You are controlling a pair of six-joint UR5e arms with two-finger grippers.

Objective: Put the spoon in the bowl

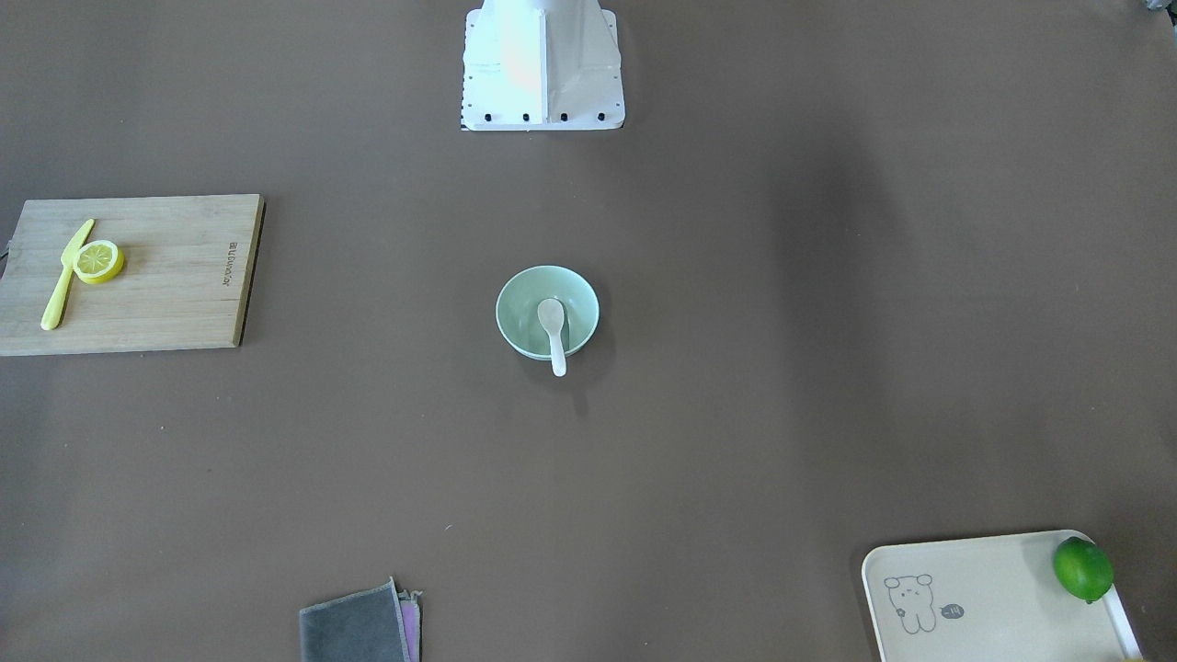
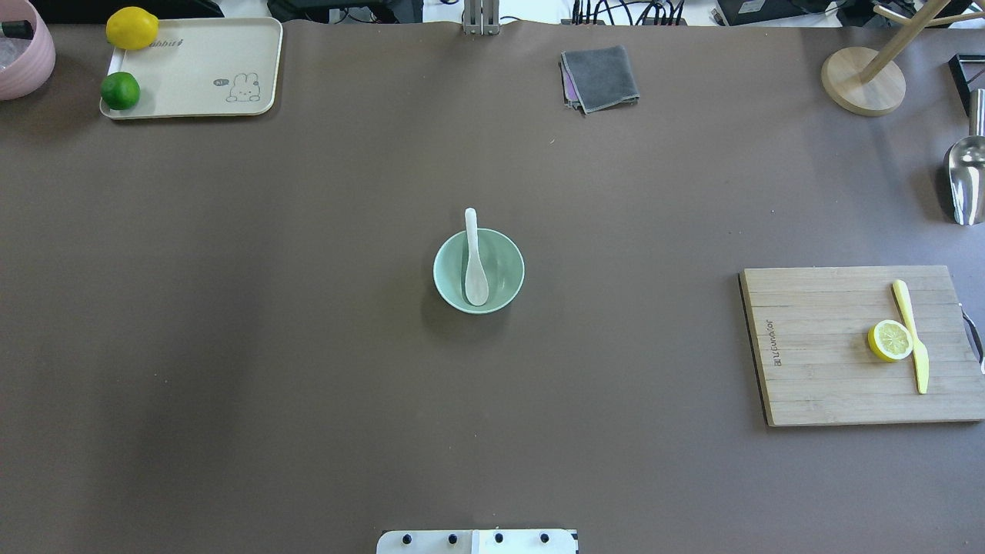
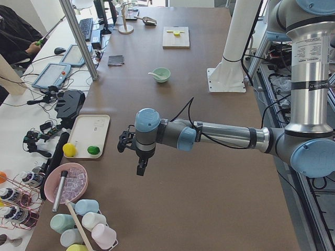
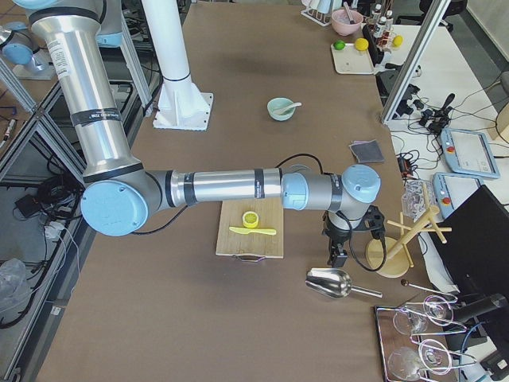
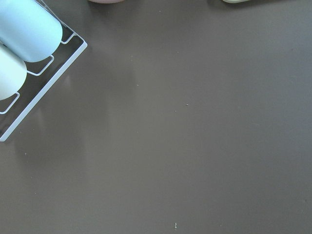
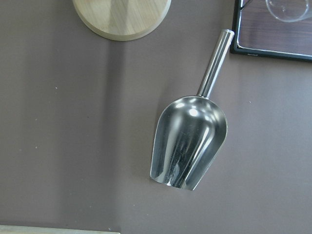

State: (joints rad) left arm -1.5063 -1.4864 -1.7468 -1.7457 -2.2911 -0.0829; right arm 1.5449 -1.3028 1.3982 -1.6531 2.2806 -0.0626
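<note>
The white spoon (image 1: 553, 333) lies in the mint-green bowl (image 1: 520, 305) at the table's middle, scoop inside and handle resting over the rim. Both also show in the overhead view, the spoon (image 2: 475, 265) inside the bowl (image 2: 505, 271). My left gripper (image 3: 137, 157) hangs above the table far from the bowl, near the cream tray. My right gripper (image 4: 338, 256) hangs over a metal scoop (image 6: 190, 144) at the other end. Both grippers show only in the side views, so I cannot tell whether they are open or shut. Neither touches the spoon.
A wooden board (image 2: 831, 346) holds a lemon slice (image 2: 890, 340) and a yellow knife (image 2: 912, 336). A cream tray (image 2: 200, 69) holds a lime (image 2: 120, 90) and a lemon (image 2: 131, 28). A grey cloth (image 2: 600, 77), a wooden stand (image 2: 862, 81) and a cup rack (image 5: 29, 63) lie at the edges.
</note>
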